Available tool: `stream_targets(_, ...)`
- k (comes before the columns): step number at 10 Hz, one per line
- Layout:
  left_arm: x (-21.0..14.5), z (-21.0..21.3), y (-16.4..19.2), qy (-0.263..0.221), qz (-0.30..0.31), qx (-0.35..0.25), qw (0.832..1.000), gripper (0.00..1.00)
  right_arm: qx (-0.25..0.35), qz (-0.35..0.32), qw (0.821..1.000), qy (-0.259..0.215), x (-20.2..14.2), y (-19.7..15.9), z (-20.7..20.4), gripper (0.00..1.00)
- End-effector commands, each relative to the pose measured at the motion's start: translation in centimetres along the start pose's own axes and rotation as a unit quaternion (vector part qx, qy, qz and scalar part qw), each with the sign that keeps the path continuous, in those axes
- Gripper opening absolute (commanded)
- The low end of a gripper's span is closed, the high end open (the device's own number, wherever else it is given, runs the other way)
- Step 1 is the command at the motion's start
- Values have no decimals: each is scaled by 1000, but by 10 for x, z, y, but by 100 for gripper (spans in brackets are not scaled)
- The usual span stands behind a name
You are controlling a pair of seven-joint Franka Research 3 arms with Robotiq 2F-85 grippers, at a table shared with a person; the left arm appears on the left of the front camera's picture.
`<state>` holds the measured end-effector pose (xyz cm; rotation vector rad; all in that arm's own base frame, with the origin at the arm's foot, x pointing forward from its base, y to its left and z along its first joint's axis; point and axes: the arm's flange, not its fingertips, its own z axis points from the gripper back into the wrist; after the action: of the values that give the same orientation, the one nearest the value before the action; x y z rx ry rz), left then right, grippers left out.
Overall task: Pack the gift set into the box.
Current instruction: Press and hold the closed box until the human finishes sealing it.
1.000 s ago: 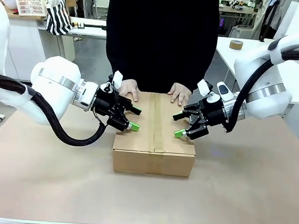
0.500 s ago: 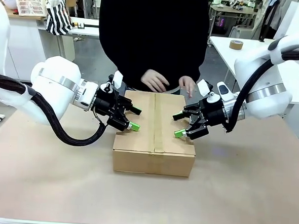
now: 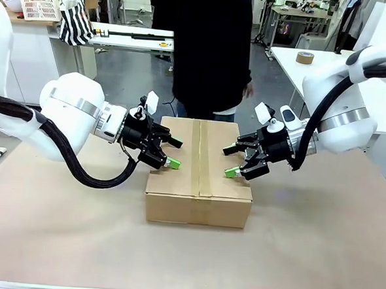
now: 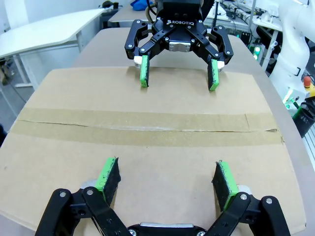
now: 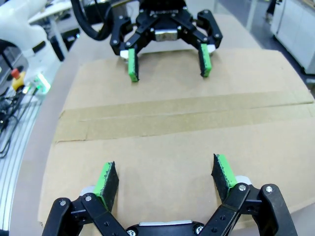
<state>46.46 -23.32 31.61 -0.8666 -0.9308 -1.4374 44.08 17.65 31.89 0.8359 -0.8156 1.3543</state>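
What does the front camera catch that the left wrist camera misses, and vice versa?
Front view: a person standing beyond the box, plus its front wall. Left wrist view: "ROBOTIQ" lettering on the right gripper, and a red button aside. Both: the box top sealed with tape, left gripper and right gripper open over it.

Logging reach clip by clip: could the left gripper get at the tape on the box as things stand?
Probably yes. The left gripper is open over the box, with only bare cardboard between it and the tape. The right gripper is on the tape's far side, clear of that path.
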Motion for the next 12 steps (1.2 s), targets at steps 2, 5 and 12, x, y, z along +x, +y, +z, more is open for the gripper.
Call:
stream_targets(2, -2, -1, -1, 0, 2, 0, 1000, 100, -1, -1, 1000, 2, -2, 0, 0, 100)
stream_targets(5, -2, -1, -1, 0, 2, 0, 1000, 100, -1, -1, 1000, 2, -2, 0, 0, 100)
stream_targets(12, -2, -1, -1, 0, 2, 0, 1000, 100, -1, -1, 1000, 2, -2, 0, 0, 100)
